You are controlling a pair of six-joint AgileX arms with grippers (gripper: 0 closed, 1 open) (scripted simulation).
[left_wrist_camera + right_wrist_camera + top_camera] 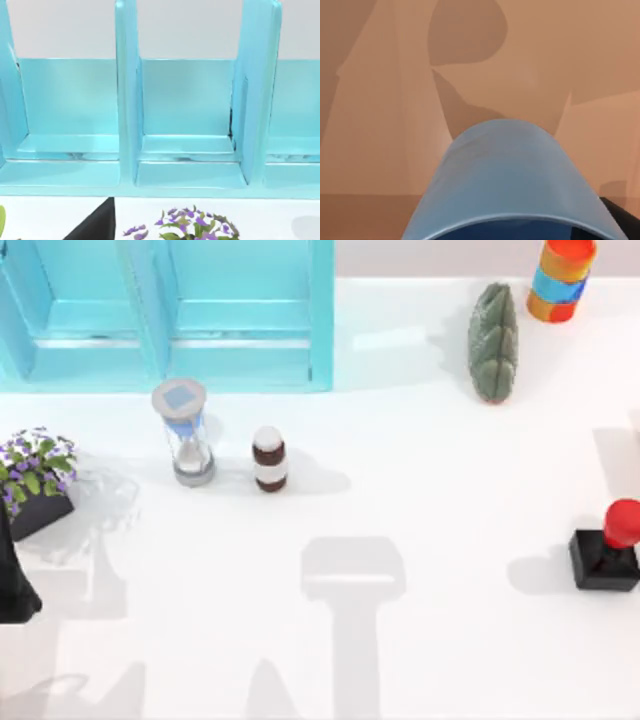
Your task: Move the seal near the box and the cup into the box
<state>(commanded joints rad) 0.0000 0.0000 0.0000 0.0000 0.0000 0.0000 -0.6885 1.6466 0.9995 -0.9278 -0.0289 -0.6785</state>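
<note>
The seal (611,545), a red knob on a black square base, stands upright at the table's far right edge. The light-blue cup (510,175) sits right in front of the right wrist camera, its rim towards the lens, with my right gripper shut on it. Behind it are the brown inner surfaces of the box (380,125), and the cup's shadow falls on them right down to the cup's top edge. My left arm (14,585) is parked at the table's left edge.
A turquoise rack (170,315) spans the back left. In front of it stand an hourglass (186,432) and a brown white-capped bottle (269,459). A purple flower pot (36,480) is at left, a green cactus-like piece (493,340) and a striped cylinder (561,278) at back right.
</note>
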